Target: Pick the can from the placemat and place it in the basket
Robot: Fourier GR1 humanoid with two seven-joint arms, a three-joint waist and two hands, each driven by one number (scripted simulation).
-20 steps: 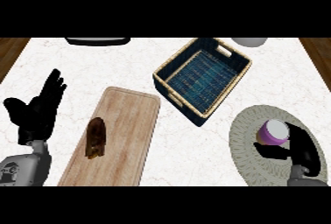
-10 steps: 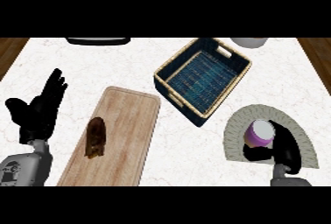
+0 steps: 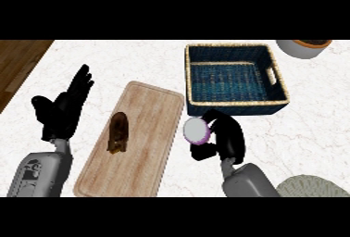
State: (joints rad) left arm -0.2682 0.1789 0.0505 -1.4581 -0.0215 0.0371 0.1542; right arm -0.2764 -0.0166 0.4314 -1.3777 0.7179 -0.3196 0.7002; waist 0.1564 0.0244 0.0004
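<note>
Matte black left hand (image 3: 60, 111) with long slender fingers and a thick thumb, matte black right hand (image 3: 229, 139), rounded light grey left forearm (image 3: 42, 173) with dark patches on its side, smooth grey right forearm (image 3: 249, 184), narrow grey wrists

Right hand (image 3: 226, 136) curled round can (image 3: 196, 131), just off basket's (image 3: 236, 106) near-left corner, beside cutting board's (image 3: 147, 139) right edge. Placemat (image 3: 311, 187) at counter's (image 3: 137, 60) near-right edge, well apart from can. Left hand (image 3: 61, 111) open, fingers up, near counter's left edge.
</note>
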